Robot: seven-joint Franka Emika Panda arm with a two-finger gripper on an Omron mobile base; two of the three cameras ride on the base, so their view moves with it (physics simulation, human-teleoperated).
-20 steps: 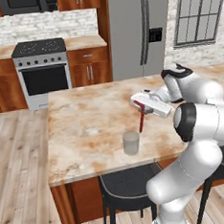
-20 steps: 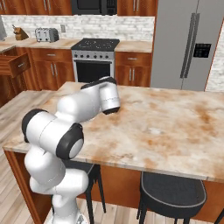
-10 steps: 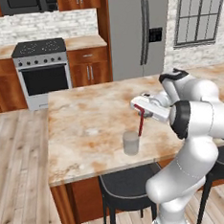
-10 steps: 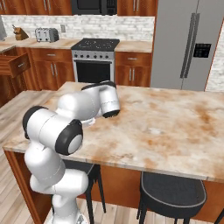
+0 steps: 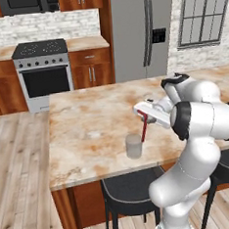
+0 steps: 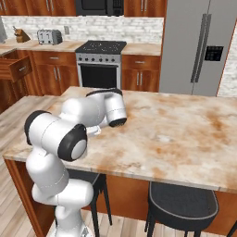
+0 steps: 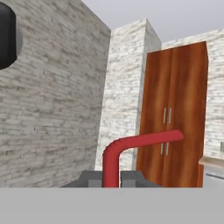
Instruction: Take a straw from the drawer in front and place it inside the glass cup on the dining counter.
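Observation:
My gripper hangs over the dining counter, shut on the top of the red straw. The straw slants down and left from the gripper. Its lower end is at the right rim of the glass cup, which stands upright near the counter's front edge; I cannot tell whether the tip is inside. In the hand view the straw rises bent between the two fingertips. The drawer stands pulled open at the far left of the right base view. There my own arm hides the cup.
Two dark stools are tucked under the counter's near edge. A stove and a steel fridge stand along the back wall. Wood floor lies open to the left of the island.
The gripper has sunk a little, down and left toward the cup, carrying the straw with it. The cup has stayed where it was.

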